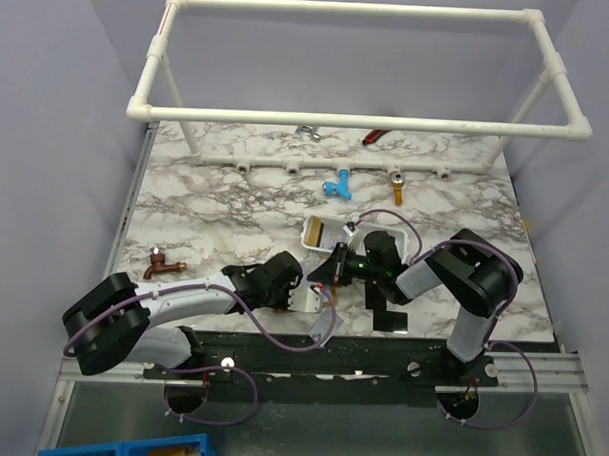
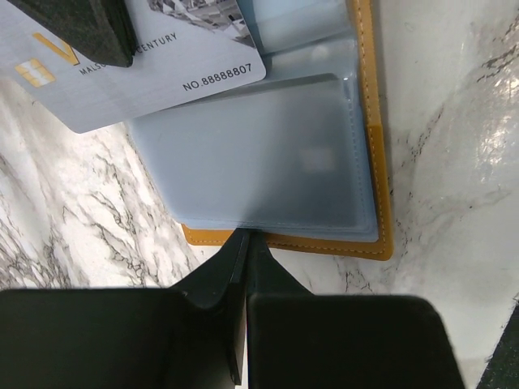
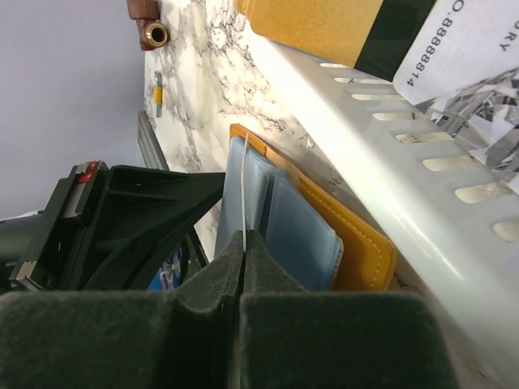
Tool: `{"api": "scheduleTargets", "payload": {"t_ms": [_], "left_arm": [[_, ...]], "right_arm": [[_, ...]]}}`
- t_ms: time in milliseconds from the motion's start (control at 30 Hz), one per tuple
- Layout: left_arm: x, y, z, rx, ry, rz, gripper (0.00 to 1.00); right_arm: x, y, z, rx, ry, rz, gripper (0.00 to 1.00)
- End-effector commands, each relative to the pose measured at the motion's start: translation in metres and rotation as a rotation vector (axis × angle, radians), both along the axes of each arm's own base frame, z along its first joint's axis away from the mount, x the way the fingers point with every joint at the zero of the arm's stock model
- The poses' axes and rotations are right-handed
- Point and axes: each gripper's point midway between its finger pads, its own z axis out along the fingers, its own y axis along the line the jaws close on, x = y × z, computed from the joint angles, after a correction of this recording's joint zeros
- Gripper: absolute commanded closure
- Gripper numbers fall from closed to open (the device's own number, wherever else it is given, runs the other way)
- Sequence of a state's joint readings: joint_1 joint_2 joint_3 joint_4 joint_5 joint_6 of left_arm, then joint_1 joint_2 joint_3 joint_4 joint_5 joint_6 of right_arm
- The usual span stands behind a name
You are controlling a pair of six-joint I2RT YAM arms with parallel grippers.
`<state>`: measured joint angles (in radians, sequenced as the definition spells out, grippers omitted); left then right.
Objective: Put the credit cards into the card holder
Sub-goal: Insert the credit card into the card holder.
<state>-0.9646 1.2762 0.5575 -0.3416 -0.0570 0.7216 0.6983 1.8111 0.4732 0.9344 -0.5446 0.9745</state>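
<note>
The orange card holder (image 2: 375, 162) lies open on the marble, its clear plastic sleeves (image 2: 268, 154) fanned out. My left gripper (image 2: 243, 237) is shut on the near edge of a sleeve. A silvery-white credit card (image 2: 146, 77) angles in at the sleeves from the upper left. My right gripper (image 3: 244, 237) is shut on that card's thin edge, right beside the card holder (image 3: 361, 247). In the top view both grippers meet over the holder (image 1: 312, 301), left gripper (image 1: 294, 286) and right gripper (image 1: 323, 276). A black card (image 1: 386, 317) lies flat to the right.
A white mesh basket (image 3: 381, 121) stands against the holder's far side, holding a gold card (image 3: 316, 24) and a white card (image 3: 478, 49). A copper tap (image 1: 161, 266), a blue fitting (image 1: 338, 187) and a brass fitting (image 1: 397, 189) lie about. A white pipe frame (image 1: 358, 120) spans the back.
</note>
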Motion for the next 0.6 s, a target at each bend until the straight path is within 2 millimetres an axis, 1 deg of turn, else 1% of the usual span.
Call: {"api": "scheduleTargets", "payload": {"t_ms": [0, 167, 300, 400, 567], "left_arm": [[-0.021, 0.012, -0.018, 0.035, 0.067, 0.027, 1.00], [-0.021, 0.012, -0.020, 0.038, 0.065, 0.063, 1.00], [-0.021, 0.013, -0.020, 0.033, 0.063, 0.081, 1.00], [-0.020, 0.013, -0.017, 0.020, 0.053, 0.089, 1.00], [-0.019, 0.008, -0.009, -0.009, 0.045, 0.093, 1.00]], "right_arm": [[0.003, 0.005, 0.000, 0.021, 0.015, -0.016, 0.99], [0.002, 0.002, -0.005, -0.019, 0.029, -0.074, 0.99], [0.001, -0.005, 0.000, -0.026, 0.017, -0.136, 0.99], [-0.001, -0.009, 0.004, -0.041, -0.001, -0.165, 0.99], [-0.001, -0.009, 0.003, -0.066, -0.001, -0.185, 0.99]]}}
